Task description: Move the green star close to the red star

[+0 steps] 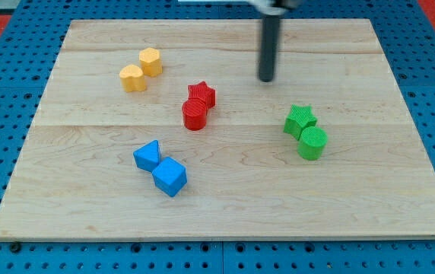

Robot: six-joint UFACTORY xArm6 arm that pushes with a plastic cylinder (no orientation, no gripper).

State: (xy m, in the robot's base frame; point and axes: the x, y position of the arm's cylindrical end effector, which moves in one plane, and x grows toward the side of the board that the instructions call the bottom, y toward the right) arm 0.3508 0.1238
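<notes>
The green star (300, 119) lies right of the board's middle, touching a green cylinder (312, 143) just below and to its right. The red star (201, 93) lies near the middle, touching a red cylinder (195, 114) just below it. My tip (267, 79) rests on the board above and to the left of the green star, apart from it, and to the right of the red star. The rod runs straight up out of the view's top.
Two yellow blocks (150, 61) (132, 78) sit together at the upper left. Two blue blocks (147, 155) (169, 176) sit together at the lower left. The wooden board (400, 205) lies on a blue pegboard.
</notes>
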